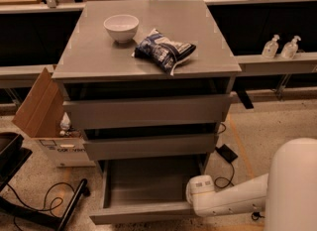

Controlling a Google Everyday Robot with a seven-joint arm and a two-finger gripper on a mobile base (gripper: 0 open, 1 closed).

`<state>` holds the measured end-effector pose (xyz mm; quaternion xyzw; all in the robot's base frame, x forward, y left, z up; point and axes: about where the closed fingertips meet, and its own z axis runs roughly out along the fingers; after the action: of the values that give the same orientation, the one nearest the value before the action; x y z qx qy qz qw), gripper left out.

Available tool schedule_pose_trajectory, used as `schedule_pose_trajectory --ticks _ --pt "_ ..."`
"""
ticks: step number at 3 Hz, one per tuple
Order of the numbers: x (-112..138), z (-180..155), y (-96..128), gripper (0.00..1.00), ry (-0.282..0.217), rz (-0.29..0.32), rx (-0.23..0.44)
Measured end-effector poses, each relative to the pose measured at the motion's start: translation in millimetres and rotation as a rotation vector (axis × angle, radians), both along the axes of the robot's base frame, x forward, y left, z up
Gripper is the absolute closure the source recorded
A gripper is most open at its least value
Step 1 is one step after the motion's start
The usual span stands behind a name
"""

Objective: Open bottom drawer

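Camera view: the bottom drawer [141,213] of the grey cabinet [148,64] stands open towards the camera, its plain grey floor and side walls showing. The gripper [198,198] sits at the drawer's front right corner on the end of the white arm [237,200]; whether it is spread or pinching cannot be told. The two upper drawer fronts [146,111] sit further back. On the cabinet top, a white bowl [121,27] stands just beside a dark snack bag [164,50]. Left of the cabinet, an open cardboard box [37,106] holds a small bottle [65,122]. Two pump bottles [280,47] stand on the right ledge, and cables [49,202] lie on the floor
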<state>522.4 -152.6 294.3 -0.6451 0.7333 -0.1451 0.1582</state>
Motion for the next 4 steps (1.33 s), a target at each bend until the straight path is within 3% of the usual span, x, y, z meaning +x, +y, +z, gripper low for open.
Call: schedule_pose_trajectory --ticks 1,2,3,4 --pt "33 -19 -11 1.00 -0.035 0.055 0.002" --pt "65 -47 -16 1.00 -0.017 0.068 -0.020" --pt "86 -86 -19 1.00 0.033 0.022 -0.051" --pt "94 -121 -27 1.00 0.063 -0.035 -0.032"
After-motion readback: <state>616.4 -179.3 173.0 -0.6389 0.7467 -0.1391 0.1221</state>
